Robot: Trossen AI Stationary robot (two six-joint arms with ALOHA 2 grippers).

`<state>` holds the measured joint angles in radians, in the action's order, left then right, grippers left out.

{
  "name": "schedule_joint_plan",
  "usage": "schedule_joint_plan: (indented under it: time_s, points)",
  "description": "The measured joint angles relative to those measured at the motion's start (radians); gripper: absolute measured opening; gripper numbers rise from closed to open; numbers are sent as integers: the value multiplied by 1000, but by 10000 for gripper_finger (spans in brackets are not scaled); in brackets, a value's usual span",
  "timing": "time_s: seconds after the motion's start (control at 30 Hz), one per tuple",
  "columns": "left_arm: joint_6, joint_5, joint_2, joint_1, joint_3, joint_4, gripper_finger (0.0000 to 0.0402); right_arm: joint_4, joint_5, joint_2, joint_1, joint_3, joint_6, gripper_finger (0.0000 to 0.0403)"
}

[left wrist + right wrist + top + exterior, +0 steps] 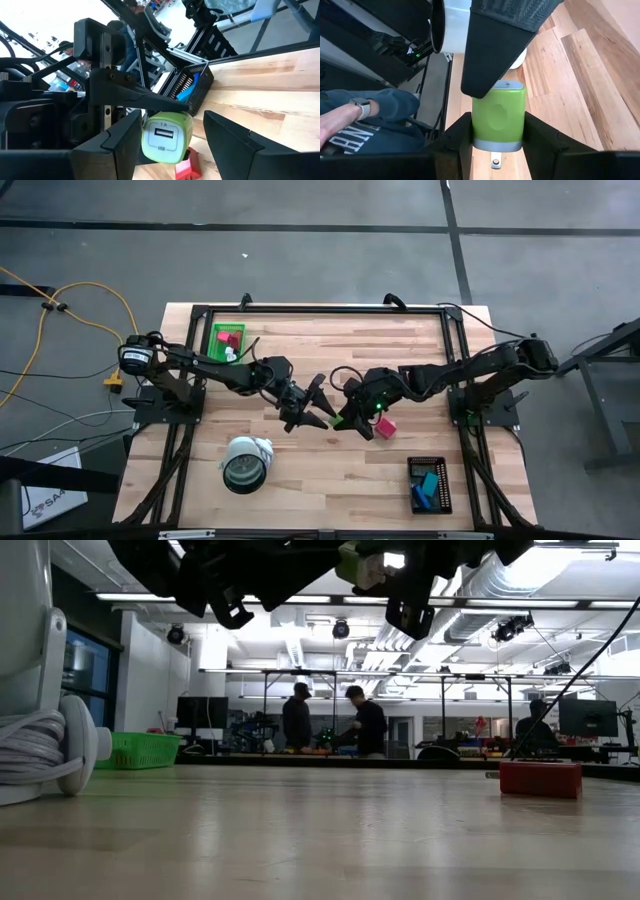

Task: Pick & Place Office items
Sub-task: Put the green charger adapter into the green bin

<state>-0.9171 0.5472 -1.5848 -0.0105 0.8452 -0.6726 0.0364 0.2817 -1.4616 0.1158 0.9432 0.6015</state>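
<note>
High view: right gripper (347,420) mid-table, closed on a green cube (343,421). Left gripper (318,408) sits just beside it, fingers spread, nothing in them, tips pointing at the cube. Red block (385,427) on the table just past the right gripper, toward the right arm's side. Black tray (429,485) with blue and teal bits (427,485) is well apart from it, near the front right corner. Green tray (227,340) with red pieces lies behind the left arm. White device with a wound cord is near the front edge, on the left gripper's side.

Low view: both grippers hang well above the table; the cube shows up top in the right gripper (385,570). Red block (540,779) rests on the table below and off to one side. People stand in the room behind.

Left wrist view: open fingers (112,145) flank the cube (165,137) without touching it; its USB face points at the camera.

Right wrist view: right fingers (457,135) clamp the cube (498,120) on both sides. A person's sleeve (375,117) is visible beyond the table edge.
</note>
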Motion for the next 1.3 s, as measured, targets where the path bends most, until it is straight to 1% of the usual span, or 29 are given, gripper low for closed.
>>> schedule_joint_plan:
  time_s: [0.5, 0.83, 1.03, 1.17, 1.3]
  points:
    - [-1, -2, 0, 0, 0, -2, 205, 24, 11, 0, 0, 0, 3, 126]
    - [70, -2, 0, 20, 0, 1, 205, 42, 15, -10, 0, 0, 3, 124]
    - [82, 14, 0, 19, -1, 13, 205, 97, 52, -58, 0, 2, 7, 126]
    - [85, 29, -1, 18, -3, 33, 205, 126, 97, -87, -8, 0, 24, 124]
    - [101, 45, -1, 18, -3, 49, 205, 128, 95, -90, -7, 0, 25, 126]
